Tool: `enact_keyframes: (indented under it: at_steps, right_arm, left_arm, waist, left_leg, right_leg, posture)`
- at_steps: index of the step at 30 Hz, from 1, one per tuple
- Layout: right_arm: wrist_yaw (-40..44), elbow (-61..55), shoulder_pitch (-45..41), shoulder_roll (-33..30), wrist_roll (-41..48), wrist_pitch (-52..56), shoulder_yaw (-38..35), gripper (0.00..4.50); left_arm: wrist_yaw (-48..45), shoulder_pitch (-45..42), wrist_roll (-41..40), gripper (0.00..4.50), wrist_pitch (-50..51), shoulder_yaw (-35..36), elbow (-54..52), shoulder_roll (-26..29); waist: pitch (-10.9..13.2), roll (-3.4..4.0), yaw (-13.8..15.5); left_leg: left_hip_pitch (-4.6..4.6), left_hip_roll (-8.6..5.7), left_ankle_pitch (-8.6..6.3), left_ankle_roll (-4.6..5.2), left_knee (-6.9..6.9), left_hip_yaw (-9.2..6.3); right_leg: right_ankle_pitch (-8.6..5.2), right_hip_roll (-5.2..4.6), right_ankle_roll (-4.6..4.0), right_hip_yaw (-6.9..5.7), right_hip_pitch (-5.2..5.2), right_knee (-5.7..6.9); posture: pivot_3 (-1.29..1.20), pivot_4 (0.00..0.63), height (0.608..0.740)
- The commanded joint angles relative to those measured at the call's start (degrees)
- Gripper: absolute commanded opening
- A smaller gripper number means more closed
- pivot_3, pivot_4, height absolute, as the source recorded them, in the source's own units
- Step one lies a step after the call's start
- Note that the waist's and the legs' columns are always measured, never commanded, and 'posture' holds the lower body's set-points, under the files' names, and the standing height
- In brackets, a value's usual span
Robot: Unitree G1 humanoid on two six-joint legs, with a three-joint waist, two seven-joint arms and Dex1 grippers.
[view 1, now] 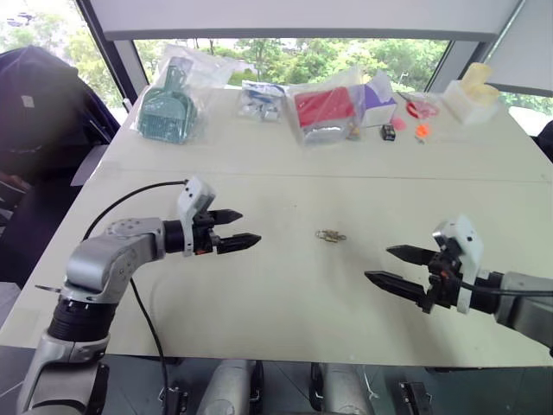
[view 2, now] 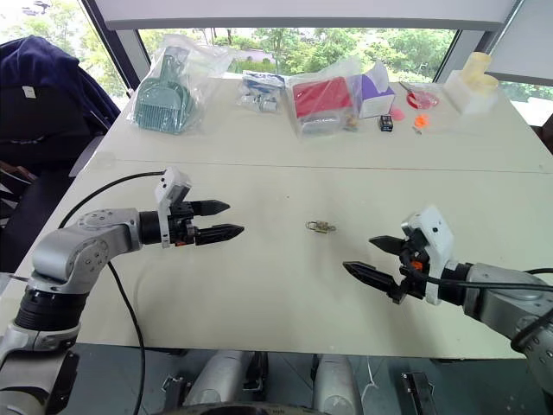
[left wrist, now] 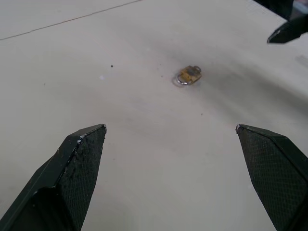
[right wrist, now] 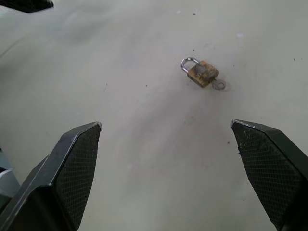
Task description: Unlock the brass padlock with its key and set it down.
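The tiny yellow-brass padlock (right wrist: 202,72) with its thin silver loop lies flat on the pale desk (view 1: 285,285), between the left end effector (view 1: 238,230) and the right end effector (view 1: 393,266), touching neither. Both end effectors are wide open and hold nothing. The right wrist view shows the small silver key (right wrist: 219,85) at the padlock's bottom end, while the head views show one tiny glint.

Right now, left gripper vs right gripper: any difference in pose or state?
The left gripper hangs at the padlock's left; the right gripper at its right, nearer the table's front edge. Left points rightward, right points leftward. Both are open, empty, clear of the padlock.
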Motion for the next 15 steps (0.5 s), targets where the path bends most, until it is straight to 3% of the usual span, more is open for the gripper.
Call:
enact_keyframes:
  at_steps: [1,9,15]
  right_arm:
    - [-0.7,-0.3,-1.1,0.5,0.2,-0.1,-0.3,4.46]
    - [-5.1,-1.7,-3.0,2.3,1.3,1.1,-0.5,4.46]
    - [-9.4,-2.7,-1.5,4.1,-0.8,0.8,-1.1,4.46]
  left_arm:
    - [-2.6,-1.6,2.9,4.50,-3.7,-2.1,0.2,1.9]
    - [-12.3,-14.6,12.3,4.50,-16.3,-11.2,12.7,0.8]
    - [-23.3,-36.5,25.2,4.50,-34.9,-23.2,41.2,-12.4]
  waist:
    - [0.0,0.00,0.0]
    - [0.0,0.00,0.0]
    - [0.0,-0.05,0.8]
  left_leg:
    - [0.00,0.00,0.00,0.00,-0.01,0.00]
    - [-0.06,-0.07,0.00,0.01,-0.02,0.03]
    - [-0.22,-0.14,-0.09,0.20,0.16,0.06]
  right_leg:
    - [0.00,0.00,0.00,0.00,-0.01,0.00]
    - [0.00,-0.06,-0.01,-0.02,-0.05,-0.02]
    - [0.01,0.01,0.00,-0.11,-0.03,-0.07]
  posture:
    - [0.00,0.150,0.735]
    - [0.00,0.150,0.735]
    - [0.00,0.150,0.735]
